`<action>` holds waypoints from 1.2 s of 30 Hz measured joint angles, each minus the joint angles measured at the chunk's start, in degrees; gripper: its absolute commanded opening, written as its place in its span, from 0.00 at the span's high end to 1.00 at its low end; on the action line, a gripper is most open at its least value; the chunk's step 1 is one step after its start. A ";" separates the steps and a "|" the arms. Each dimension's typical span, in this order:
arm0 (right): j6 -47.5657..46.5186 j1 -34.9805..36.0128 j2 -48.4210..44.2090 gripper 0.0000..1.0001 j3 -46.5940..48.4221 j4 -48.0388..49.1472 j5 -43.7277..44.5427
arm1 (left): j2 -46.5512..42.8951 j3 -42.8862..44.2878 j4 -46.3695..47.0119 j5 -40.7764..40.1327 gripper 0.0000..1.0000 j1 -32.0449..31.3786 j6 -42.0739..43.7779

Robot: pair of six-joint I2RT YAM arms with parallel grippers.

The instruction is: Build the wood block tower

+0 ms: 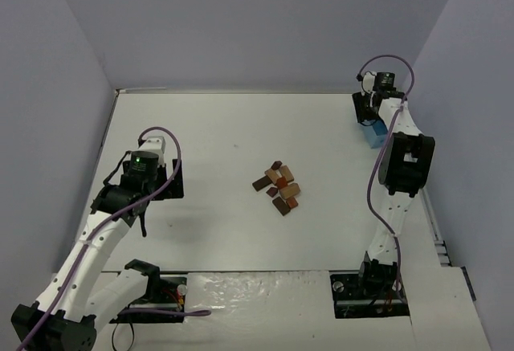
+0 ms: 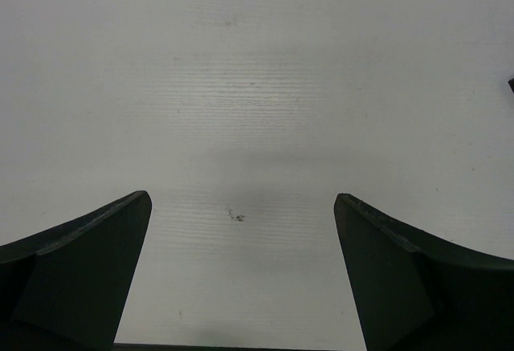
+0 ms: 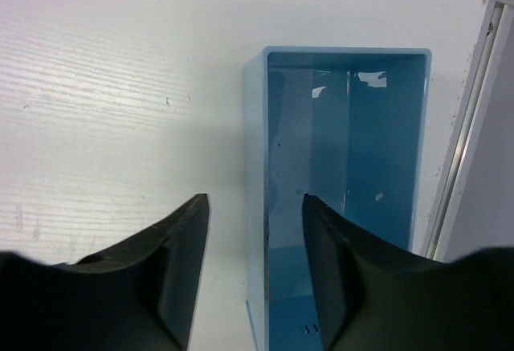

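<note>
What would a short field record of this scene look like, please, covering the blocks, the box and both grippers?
wood blocks: loose pile mid-table, none stacked into a tower
light blue box: far right of the table, open side up, no blocks seen inside
left gripper: open, above bare table, holding nothing
right gripper: open, jaws astride one long wall of the box, not clamped on it
distance from blocks: both grippers well away from the pile
</note>
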 measured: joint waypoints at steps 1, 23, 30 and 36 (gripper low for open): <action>0.16 0.04 -0.29 0.40 0.06 -0.07 0.01 | -0.12 0.25 0.00 0.04 0.03 0.00 0.00; 22.98 26.72 -48.71 0.00 -41.67 0.56 9.30 | -6.24 1.34 0.31 1.63 0.03 -0.11 1.05; 29.93 31.84 -55.71 0.00 -56.08 -0.79 9.60 | -8.67 1.34 0.09 0.91 0.03 -0.11 0.75; 35.41 35.20 -60.15 0.00 -61.70 -0.18 9.97 | -9.35 1.34 -0.22 0.86 0.03 -0.11 -1.11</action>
